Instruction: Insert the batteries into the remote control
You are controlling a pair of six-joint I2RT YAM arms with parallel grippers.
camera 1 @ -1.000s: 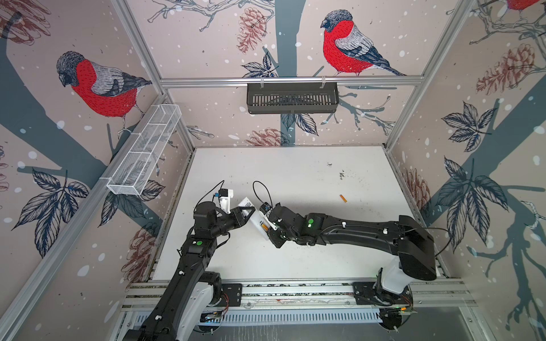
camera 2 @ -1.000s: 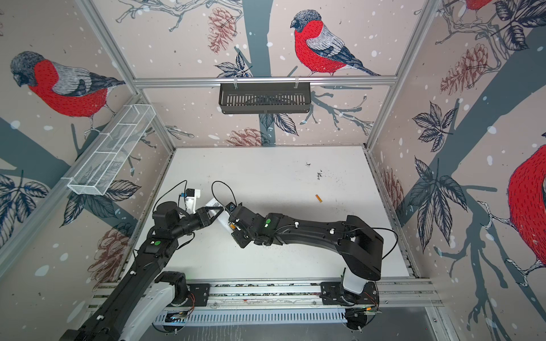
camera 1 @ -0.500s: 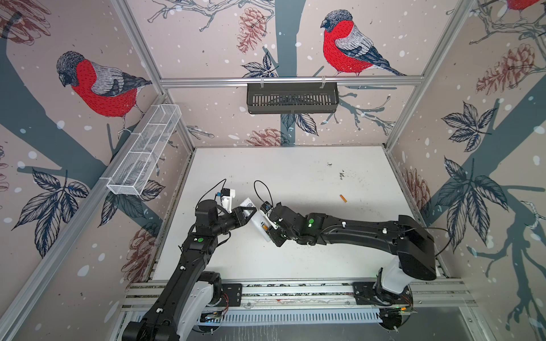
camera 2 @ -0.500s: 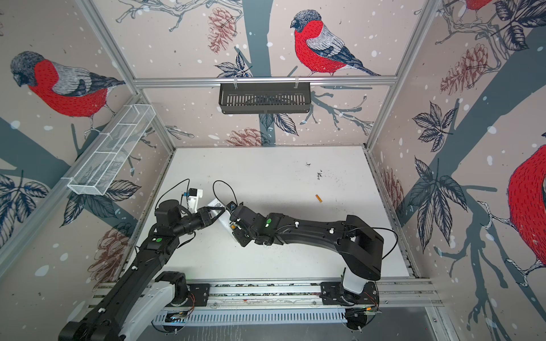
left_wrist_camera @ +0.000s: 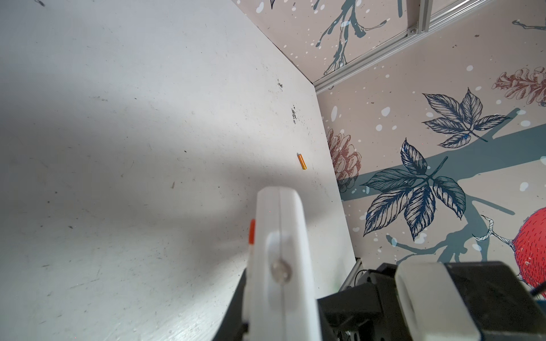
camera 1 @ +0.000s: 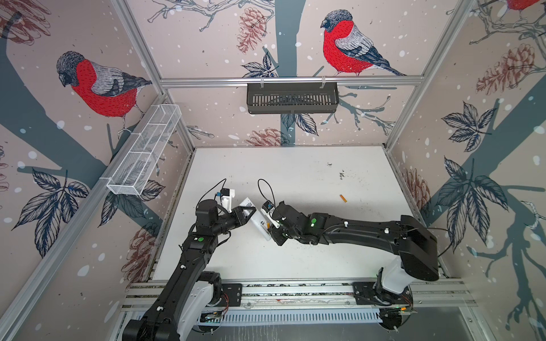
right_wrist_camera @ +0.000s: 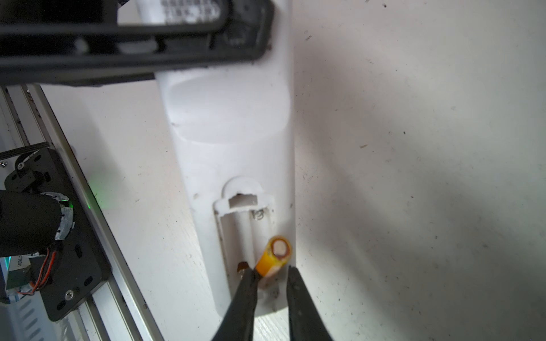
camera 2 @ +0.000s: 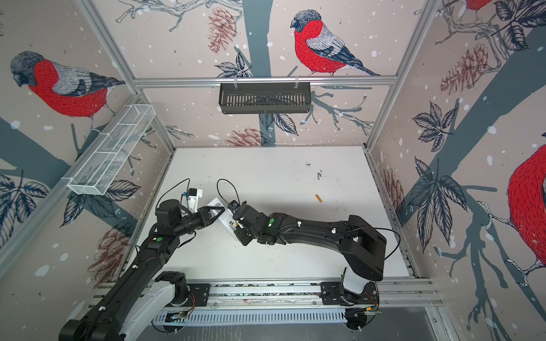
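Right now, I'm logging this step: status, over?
Left pincer shut on remote control. Right pincer straddles one battery, tilted at open bay, grip unclear. Second battery loose on table. Nothing blocking.

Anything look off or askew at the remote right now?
Yes: the battery at the right tool sits tilted, one end raised over the edge of the remote control's open compartment, not seated. The other battery lies loose on the table.

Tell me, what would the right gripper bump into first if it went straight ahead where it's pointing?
Probably the orange battery, leaning right at the right gripper's tips, one end in the remote control's open battery compartment. Depth is hard to judge.
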